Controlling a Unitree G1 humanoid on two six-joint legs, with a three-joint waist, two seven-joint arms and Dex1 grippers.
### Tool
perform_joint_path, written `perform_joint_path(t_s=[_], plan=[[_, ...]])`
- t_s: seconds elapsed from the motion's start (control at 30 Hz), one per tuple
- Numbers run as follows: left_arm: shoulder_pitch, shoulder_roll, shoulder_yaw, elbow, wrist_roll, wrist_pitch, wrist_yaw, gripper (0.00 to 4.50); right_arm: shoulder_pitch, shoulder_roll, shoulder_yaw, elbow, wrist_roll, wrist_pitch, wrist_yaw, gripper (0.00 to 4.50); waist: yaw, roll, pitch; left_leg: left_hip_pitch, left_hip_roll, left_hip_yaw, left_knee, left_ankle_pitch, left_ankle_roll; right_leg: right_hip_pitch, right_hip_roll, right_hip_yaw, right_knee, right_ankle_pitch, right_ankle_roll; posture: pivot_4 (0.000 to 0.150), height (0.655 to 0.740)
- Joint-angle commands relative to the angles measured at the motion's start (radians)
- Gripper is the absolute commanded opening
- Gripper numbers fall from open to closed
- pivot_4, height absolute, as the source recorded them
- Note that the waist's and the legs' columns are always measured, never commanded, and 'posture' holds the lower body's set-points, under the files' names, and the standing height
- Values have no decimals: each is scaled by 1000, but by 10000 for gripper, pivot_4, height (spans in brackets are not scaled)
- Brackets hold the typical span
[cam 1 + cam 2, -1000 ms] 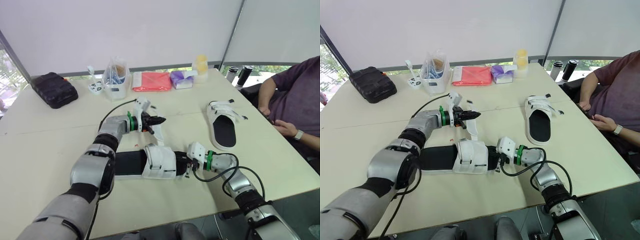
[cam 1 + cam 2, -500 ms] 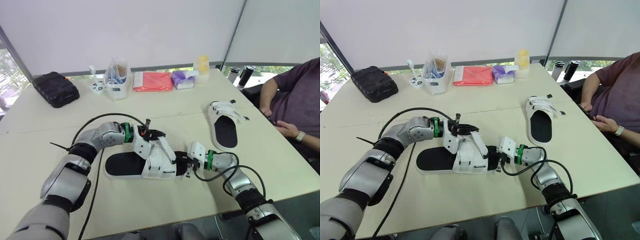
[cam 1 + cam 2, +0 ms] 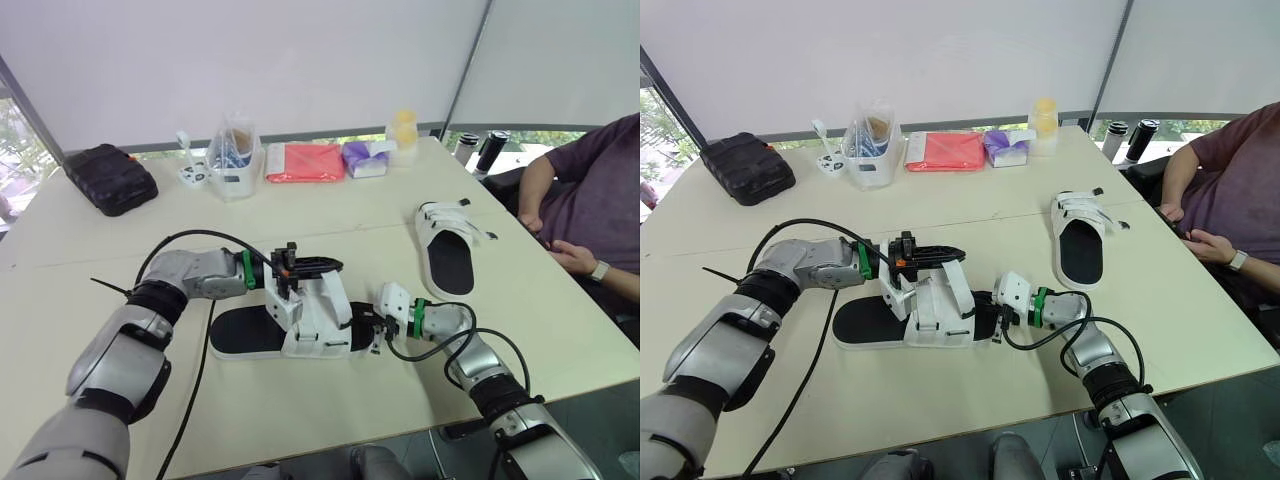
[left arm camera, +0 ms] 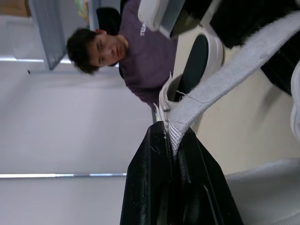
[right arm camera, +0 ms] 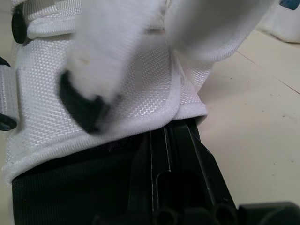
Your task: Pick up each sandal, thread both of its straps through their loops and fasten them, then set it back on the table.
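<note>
One pale worktop (image 3: 330,215) carries everything, with a person (image 3: 590,190) in a purple shirt seated at its right edge. A black case (image 3: 108,178) sits by the far left corner, and a red pouch (image 3: 303,162) lies along the far edge. The far sandal (image 3: 448,250), white with a black footbed, rests toward the right edge. The near sandal (image 3: 300,325) lies close to the middle of the front edge. The left gripper (image 4: 171,136) is held above its white upper, pinching the end of a white strap (image 4: 234,75) that slants back down to the sandal. The right gripper (image 3: 375,335) meets the near sandal's right end. Its fingers (image 5: 173,154) are pressed together, tips tucked under the upper, over the footbed.
</note>
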Motion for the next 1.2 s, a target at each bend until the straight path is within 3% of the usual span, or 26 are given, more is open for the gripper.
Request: perform_joint_path(t_s=[0.03,0.17,0.2,0.3,0.47,0.7,0.8,0.9,0.97,1.07,1.2], plan=[[-16,37,4,-24,-25,-56,35,629,64,-9,73,142,-111,57,1,0,-1,0,0,0,0,0,0,0,0,0,0,0,0,0,0,1500,7400],[-16,40,-25,-23,0,-66,30,629,62,-7,72,146,-112,54,-4,0,-1,0,0,0,0,0,0,0,0,0,0,0,0,0,0,1500,7400],[-15,41,-40,-30,21,-64,30,3159,61,-7,71,148,-113,52,-6,0,-1,0,0,0,0,0,0,0,0,0,0,0,0,0,0,1500,7400],[-12,43,-55,-28,40,-51,41,13448,60,-7,71,150,-113,50,-8,0,1,1,-1,0,0,0,0,0,0,1,0,0,0,0,0,1500,7400],[-19,55,-44,-6,23,-6,68,37986,60,-8,72,153,-113,46,-8,0,2,1,-1,1,0,0,0,0,0,2,0,0,0,0,0,1500,7400],[15,138,-6,21,-137,19,-3,37986,53,-8,71,166,-116,40,-4,0,-1,2,-1,1,0,0,0,0,0,1,0,-1,1,0,0,1500,7400],[75,179,8,25,-377,56,-165,37986,49,-7,71,175,-117,34,-2,0,-1,2,-2,1,0,0,1,0,0,1,0,-1,1,0,0,1500,7400],[258,212,68,-269,-965,523,-587,37986,40,-3,72,196,-119,27,-3,0,-6,5,-2,2,0,0,1,0,0,1,-1,-1,2,0,0,1500,7400],[332,235,115,-466,-1172,805,-732,37986,36,-1,71,206,-119,23,-3,0,-4,6,-1,1,1,0,1,0,0,0,0,-1,3,0,-1,1500,7400],[409,274,209,-775,-1565,1344,-805,37986,30,3,71,222,-118,16,-3,0,-4,5,-1,1,1,-1,2,0,0,1,0,-1,4,0,-1,1500,7400],[474,299,337,-1022,-1945,1775,-799,37986,22,8,71,236,-118,9,-1,0,-7,6,-2,2,1,-2,2,0,0,2,1,-1,4,-3,-4,1500,7400]])
